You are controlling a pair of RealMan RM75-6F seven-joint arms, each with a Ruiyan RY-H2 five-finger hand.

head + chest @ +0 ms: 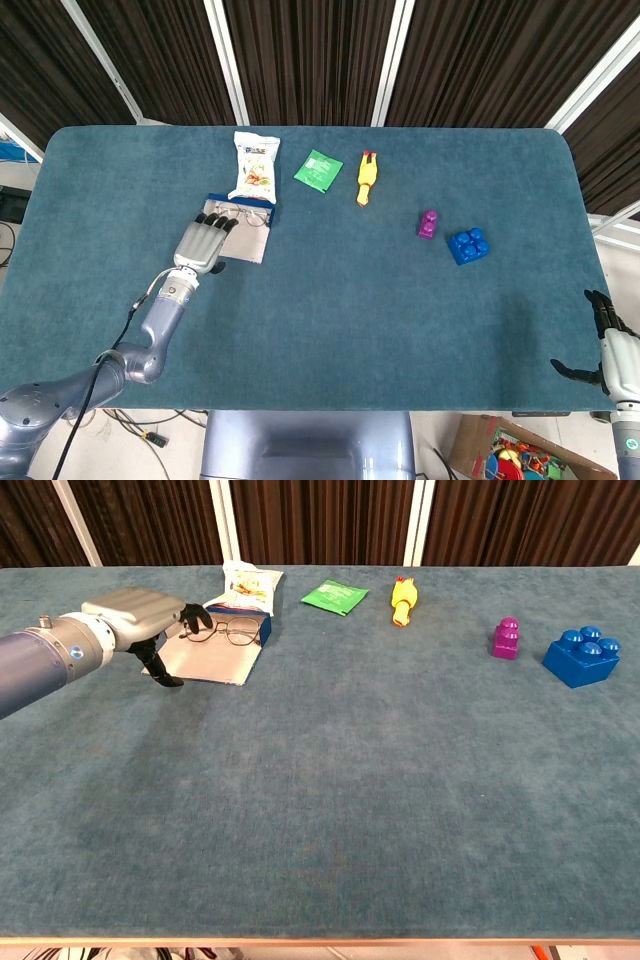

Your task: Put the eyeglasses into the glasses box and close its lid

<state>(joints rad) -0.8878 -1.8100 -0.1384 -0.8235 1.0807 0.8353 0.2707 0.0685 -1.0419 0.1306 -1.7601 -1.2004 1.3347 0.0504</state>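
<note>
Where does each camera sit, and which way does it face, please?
Head view: high above the near edge, looking steeply down on the whole table; shows the left hand with its arm and the right hand at the lower right corner.
Chest view: low at the near edge, looking across the table toward the curtains; shows only the left hand and forearm.
Both share the left hand, glasses on the open box, snack bag, green packet, yellow toy and blocks.

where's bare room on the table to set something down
The whole near half is bare, from the left hand across to the right hand at the edge. Also bare: the middle, between the glasses box and the purple block. Crowded: the far-middle cluster of snack bag, green packet and yellow toy.
</note>
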